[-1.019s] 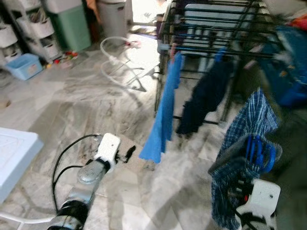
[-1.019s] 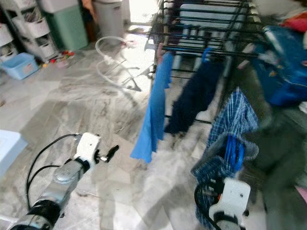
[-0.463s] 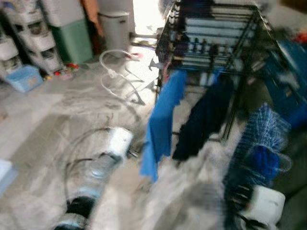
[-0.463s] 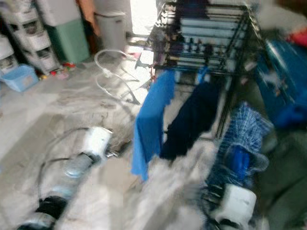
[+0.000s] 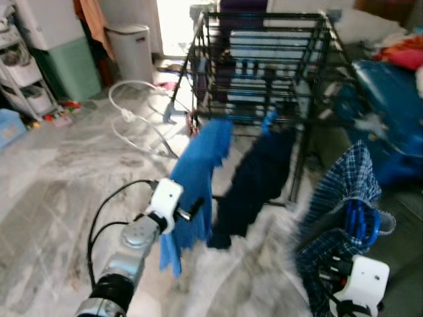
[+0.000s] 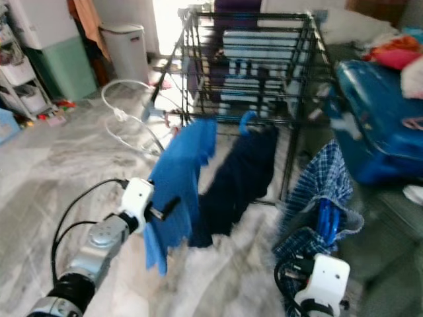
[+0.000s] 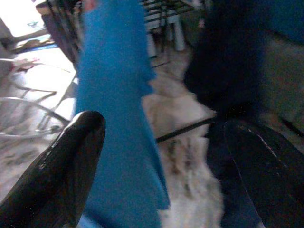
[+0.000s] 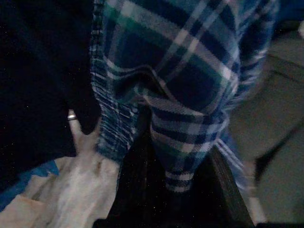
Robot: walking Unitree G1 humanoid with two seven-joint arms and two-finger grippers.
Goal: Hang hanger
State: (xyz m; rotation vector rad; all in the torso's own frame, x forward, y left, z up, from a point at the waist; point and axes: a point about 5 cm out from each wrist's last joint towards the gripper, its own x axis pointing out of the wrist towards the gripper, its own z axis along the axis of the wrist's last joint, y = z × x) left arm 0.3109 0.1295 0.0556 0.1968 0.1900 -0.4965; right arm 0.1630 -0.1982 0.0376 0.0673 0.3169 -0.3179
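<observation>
one blue hanger (image 5: 360, 221) sits low on the right, wrapped in a blue plaid shirt (image 5: 344, 198) that drapes down over the right gripper (image 8: 183, 187). the wrist camera on that side shows dark fingers (image 8: 230, 190) under the plaid cloth, with folds of the shirt falling between them; whether they pinch the cloth or the hanger cannot be told. the white wrist housing (image 5: 363, 281) of that arm sits near the bottom edge, just below the hanger.

to the left of the shirt, a dark navy garment (image 5: 254, 178) hangs from a blue hanger hook (image 5: 268, 122) on the near rail of a black wire drying rack (image 5: 264, 59). just left of it a bright blue cloth (image 5: 195, 178) hangs from the same rail, its lower end near the floor.

the left gripper (image 7: 166, 156) is raised in front of the bright blue cloth, its two black fingers (image 7: 66, 161) spread wide apart with nothing between them; through the gap the blue cloth and the navy garment hang side by side. a black cable (image 5: 99, 221) loops beside the silver left arm (image 5: 129, 254).

farther out, a blue bag (image 5: 386, 119) lies on the right beyond the plaid shirt, with red cloth (image 5: 403, 56) behind it. at the far left stand a grey bin (image 5: 129, 49), a green cabinet (image 5: 69, 66) and white drawers (image 5: 26, 72), with a white wire frame (image 5: 135, 115) lying on the grey marbled floor (image 5: 53, 172).
</observation>
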